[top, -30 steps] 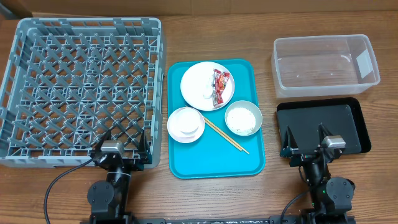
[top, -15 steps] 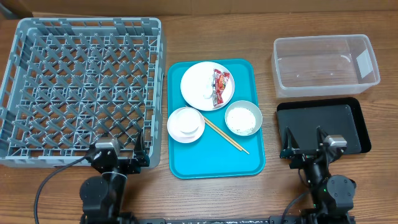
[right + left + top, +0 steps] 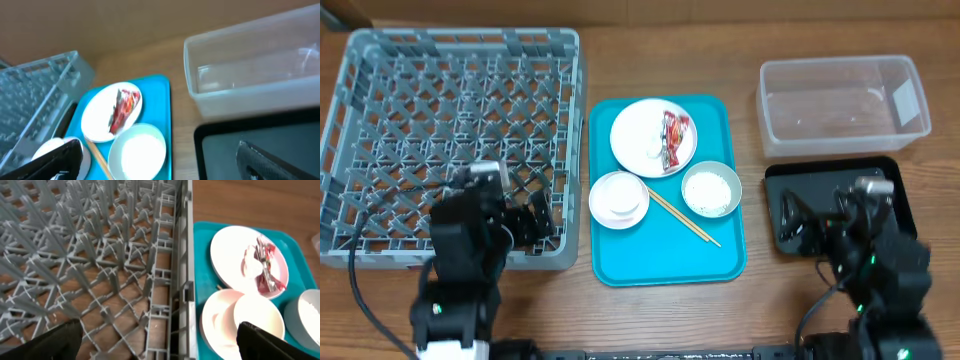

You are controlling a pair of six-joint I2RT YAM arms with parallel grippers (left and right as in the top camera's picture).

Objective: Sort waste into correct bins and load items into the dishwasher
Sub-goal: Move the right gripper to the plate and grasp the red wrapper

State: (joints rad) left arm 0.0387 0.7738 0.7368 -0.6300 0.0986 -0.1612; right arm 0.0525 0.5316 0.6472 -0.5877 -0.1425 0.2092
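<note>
Right gripper (image 3: 165,162) spread wide and empty, left gripper (image 3: 160,342) likewise: reach ahead-left for red snack wrapper (image 3: 674,138) lying on white plate (image 3: 634,125), drop straight, pinch wrapper only, not white scrap (image 3: 251,266) just beside it, without tipping plate, then probably carry to clear tub (image 3: 843,100) ahead-right.

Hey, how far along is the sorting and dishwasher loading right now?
Nothing looks done: the dish rack, clear tub and black tray hold nothing. Nothing in hand: left gripper and right gripper are open. Remaining: plate with red wrapper, grey bowl, white bowl, cup, chopsticks, all on the teal tray.
</note>
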